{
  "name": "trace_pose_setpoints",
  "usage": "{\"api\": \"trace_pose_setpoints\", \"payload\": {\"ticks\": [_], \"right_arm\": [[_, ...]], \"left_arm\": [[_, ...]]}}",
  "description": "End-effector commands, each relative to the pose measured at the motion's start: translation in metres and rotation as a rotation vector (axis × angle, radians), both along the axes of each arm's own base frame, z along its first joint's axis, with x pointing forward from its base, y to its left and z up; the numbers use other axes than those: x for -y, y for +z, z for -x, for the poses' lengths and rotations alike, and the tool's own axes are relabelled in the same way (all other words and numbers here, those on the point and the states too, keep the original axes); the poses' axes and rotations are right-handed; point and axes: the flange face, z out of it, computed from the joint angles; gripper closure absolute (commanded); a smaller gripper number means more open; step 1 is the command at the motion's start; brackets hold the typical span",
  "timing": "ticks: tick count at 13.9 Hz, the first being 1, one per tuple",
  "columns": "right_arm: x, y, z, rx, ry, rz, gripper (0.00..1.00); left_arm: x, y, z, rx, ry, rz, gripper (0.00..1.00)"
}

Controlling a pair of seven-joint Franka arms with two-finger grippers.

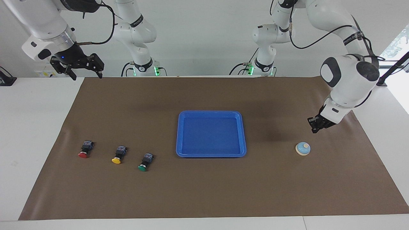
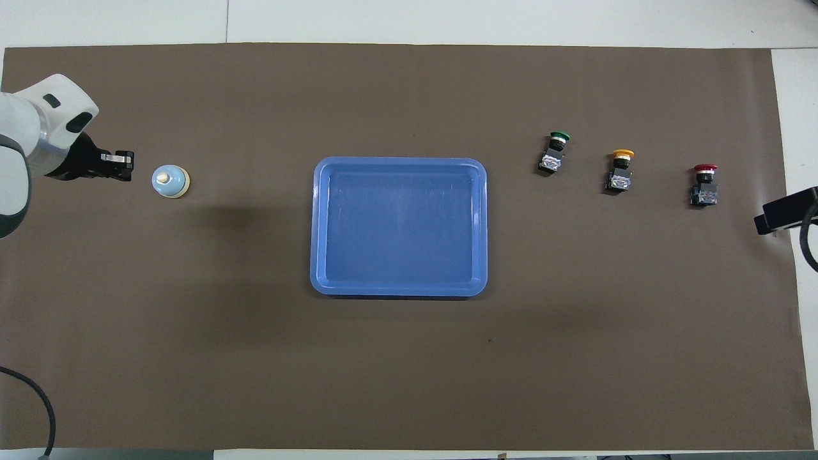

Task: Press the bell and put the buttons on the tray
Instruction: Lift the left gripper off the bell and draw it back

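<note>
Empty shallow bright-blue rectangular plastic tray (image 1: pixel 211 154) mid-mat, three black-bodied red, yellow and green-capped push buttons (image 1: pixel 116 155) unmoved toward the right arm's end, small light-blue domed bell (image 1: pixel 303 149) toward the left arm's end under the raised left gripper (image 1: pixel 314 129) with fingertips together and empty, right gripper (image 1: pixel 85 74) waiting wide open by the mat's end.

left gripper (image 1: pixel 313 129): closed, hung low, wrist bent downward
right gripper (image 1: pixel 85 71): fingers spread, held high, arm waited

A white table (image 1: pixel 28 134) carries a brown mat (image 1: pixel 204 188) that covers most of its top; bare white margins show at both ends and along both long edges. A plain white wall (image 1: pixel 204 38) rises at the robots' end. A bright window (image 1: pixel 397 41) adjoins the left arm's end.
</note>
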Motion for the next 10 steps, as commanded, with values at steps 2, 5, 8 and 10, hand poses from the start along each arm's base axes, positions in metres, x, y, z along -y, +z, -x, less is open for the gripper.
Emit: {"api": "trace_pose_setpoints", "payload": {"ticks": [2, 5, 8, 10], "right_arm": [[0.001, 0.000, 0.005, 0.001, -0.016, 0.009, 0.00], [0.001, 0.001, 0.005, 0.004, -0.016, 0.009, 0.00], [0.002, 0.000, 0.005, 0.001, -0.011, 0.008, 0.00], [0.000, 0.000, 0.005, 0.003, -0.006, 0.009, 0.00]], "left_arm": [[0.004, 0.076, 0.043, 0.028, -0.015, -0.008, 0.12], [0.007, 0.107, 0.070, -0.008, -0.015, -0.005, 0.00], [0.018, 0.122, 0.068, -0.017, -0.034, 0.000, 0.00], [0.019, 0.123, 0.069, -0.032, -0.037, 0.001, 0.00]]}}
